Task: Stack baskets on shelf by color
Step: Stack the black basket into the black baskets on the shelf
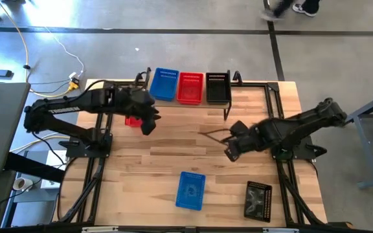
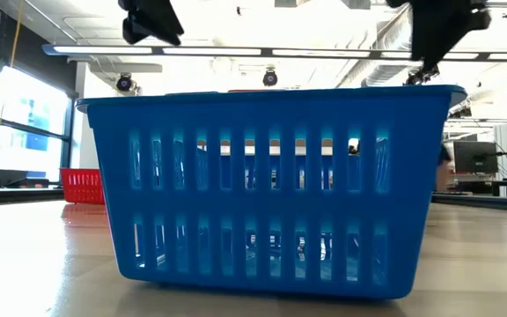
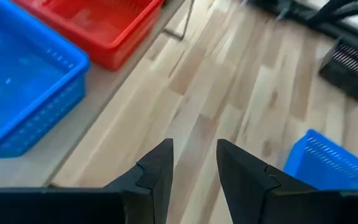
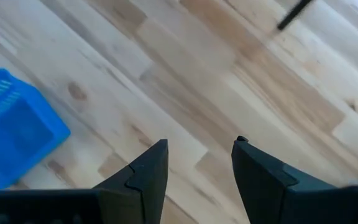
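Left gripper (image 1: 149, 124) hovers spread and empty near the shelf (image 1: 238, 97), right gripper (image 1: 228, 153) likewise; three colours started, a red basket (image 1: 133, 121), blue basket (image 1: 190, 191) and black basket (image 1: 258, 200) remain.

Two matte-black jointed arms w/ angular, wedge-shaped black jaws, no markings.
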